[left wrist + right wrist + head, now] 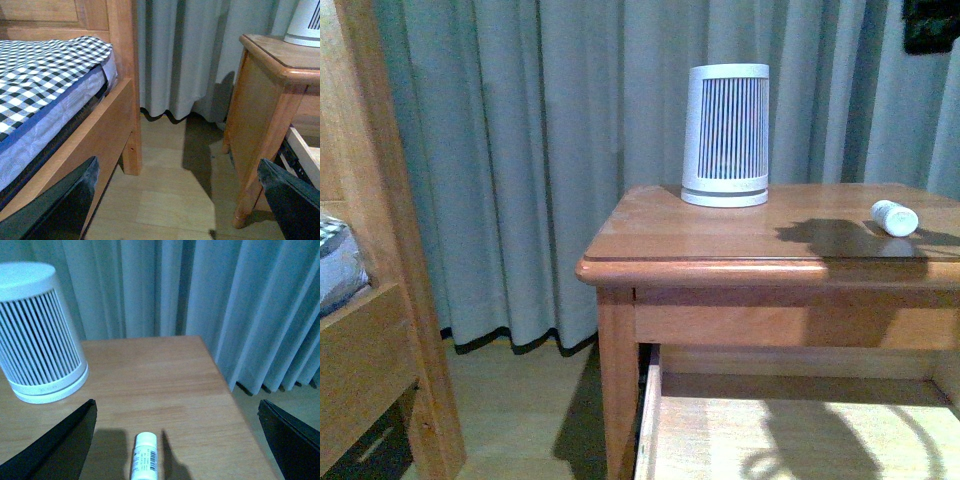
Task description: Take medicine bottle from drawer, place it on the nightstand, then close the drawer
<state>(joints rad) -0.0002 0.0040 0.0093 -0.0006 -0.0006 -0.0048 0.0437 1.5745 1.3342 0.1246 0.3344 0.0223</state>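
Grey-blue curtain (520,150) fills the back of the front view, running from the top edge down to a pale wood floor (510,410) at the lower left. Most of the right half of that frame is the nightstand (620,380), its glossy tabletop (720,240) crossing the middle. At upper centre a white ribbed device (725,135) stands upright on the tabletop. At the right edge, mid-height, the bottle (894,217) lies on its side on the tabletop, well apart from the device, with a dark shadow touching it. At the lower right the drawer (790,430) is pulled out, its pale inside showing. A bed frame (380,260) runs down the left edge.

Seen through the right wrist camera, the right tool (176,407) hangs over the tabletop with its two dark fingers (65,455) spread wide apart, gripping nothing. The bottle lies on the wood between those fingers and touches neither. Its cap points away from the camera, it is nearer one finger than the other, and its near end is cut off by the frame. The device stands further off, beyond the fingertips.

Seen through the left wrist camera, the left tool (177,167) is likewise spread wide and empty, over the floor between the bed frame and the side of the nightstand. Checked bedding (45,65) lies on the bed, and an edge of the drawer juts out near one finger
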